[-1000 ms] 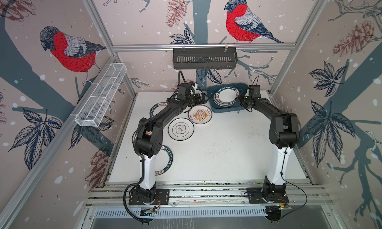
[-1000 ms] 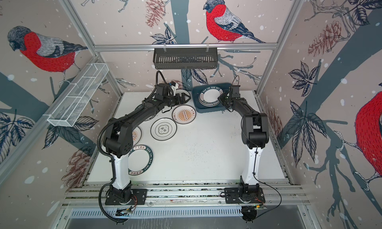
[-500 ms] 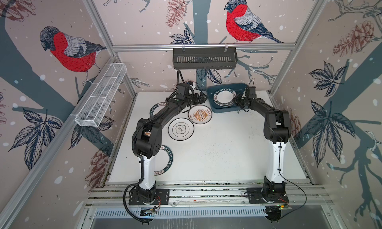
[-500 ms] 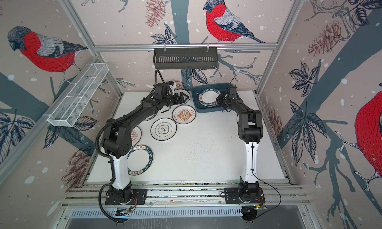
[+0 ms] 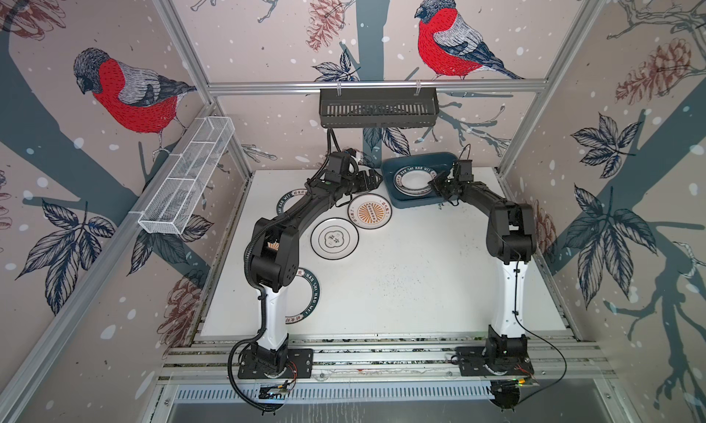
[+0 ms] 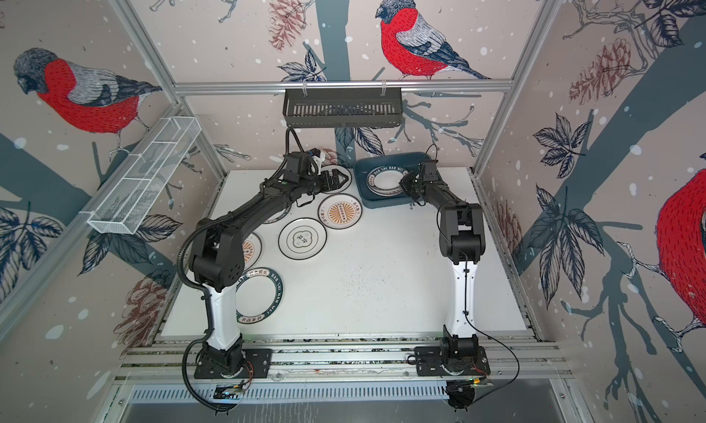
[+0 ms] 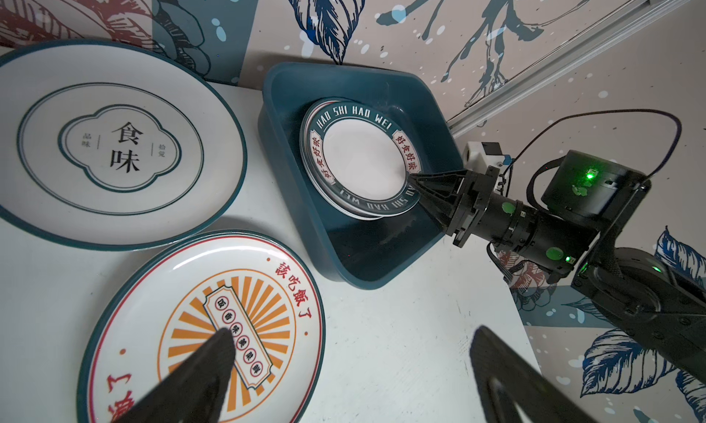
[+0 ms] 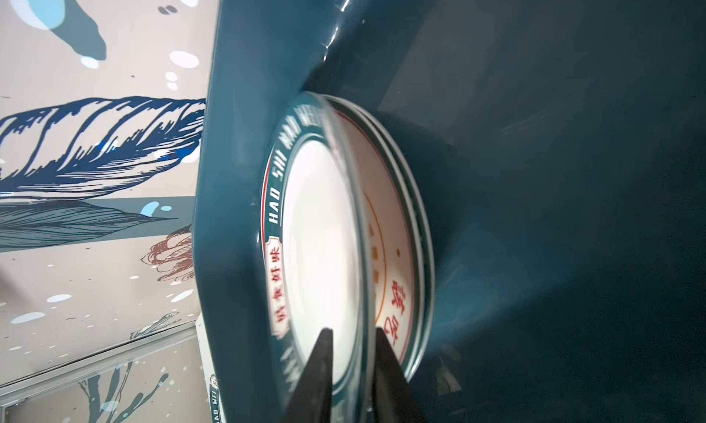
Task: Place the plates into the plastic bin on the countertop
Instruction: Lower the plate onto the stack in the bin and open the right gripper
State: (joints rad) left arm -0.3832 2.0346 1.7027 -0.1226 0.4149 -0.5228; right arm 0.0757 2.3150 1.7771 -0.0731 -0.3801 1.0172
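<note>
On the left wall a white wire basket (image 5: 187,180) hangs well clear of the desk (image 5: 401,287). At the desk's near left a lettered plate (image 5: 303,298) lies flat, half covered by the left arm (image 5: 317,197); an orange-centred plate (image 6: 250,249) peeps from under that arm's elbow, and farther back a second lettered rim (image 5: 282,207) shows beside it. Towards the middle a cloud-emblem plate (image 5: 334,238) lies in the open, with a sunburst plate (image 5: 370,211) just beyond it to the right. The left jaws are spread wide and empty, hanging over the far plates just left of the plastic bin (image 5: 416,204); in the left wrist view their fingers (image 7: 198,379) frame the sunburst plate and bare desk, with a teal-rimmed emblem plate (image 7: 114,142) just beside it. The plastic bin sits on the desk far back and right of the middle, against the back wall. Inside is a stack: a lettered top plate (image 7: 363,161), an orange-printed plate (image 8: 393,287) under it and at least one more rim below. The top plate's right edge stands a little off the one beneath. The right arm (image 5: 481,195) reaches in from the right, and the right jaws straddle that raised edge, only slightly parted; in the right wrist view a sliver of gap shows between one of the fingers (image 8: 317,375) and the rim, so they are not pinching it
</note>
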